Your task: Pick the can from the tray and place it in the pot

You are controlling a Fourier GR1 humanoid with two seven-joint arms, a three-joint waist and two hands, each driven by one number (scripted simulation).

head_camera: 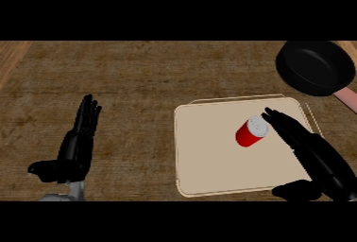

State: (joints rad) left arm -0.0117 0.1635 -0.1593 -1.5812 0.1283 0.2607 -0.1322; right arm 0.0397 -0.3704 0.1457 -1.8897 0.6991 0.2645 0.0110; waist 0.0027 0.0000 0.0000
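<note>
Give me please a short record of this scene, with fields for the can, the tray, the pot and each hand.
can: red can with silver top, on the tray, upright
tray: beige tray on the wooden counter
pot: black pot with pinkish handle, beyond the tray at the far right, nothing in it
right hand: right hand open, fingers straight, fingertips right beside the can's top
left hand: left hand open, resting at the left, holding nothing

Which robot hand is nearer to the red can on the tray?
Right. The right robot hand lies just beside the red cylindrical metal can, fingertips by its top. The left robot hand rests far off, to the left of the beige rectangular tray.
</note>
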